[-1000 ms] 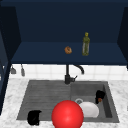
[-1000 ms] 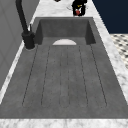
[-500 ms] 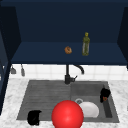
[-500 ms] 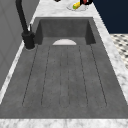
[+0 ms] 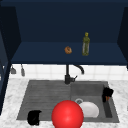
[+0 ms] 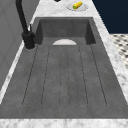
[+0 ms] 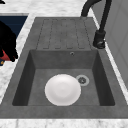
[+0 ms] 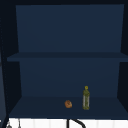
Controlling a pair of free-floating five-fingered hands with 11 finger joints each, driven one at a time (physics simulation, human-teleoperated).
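At right of frame, our right hand (image 5: 107,93) pinches a small orange thing (image 5: 107,98); it seems light and rigid. Our left hand (image 5: 34,117), lower left, hangs curled and empty.

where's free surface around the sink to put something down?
The ribbed drainboard left of the faucet is bare. The cabinet's lower shelf is free left of the small orange item and the bottle. The basin holds only a white plate beside the drain, with the right hand at its right rim.
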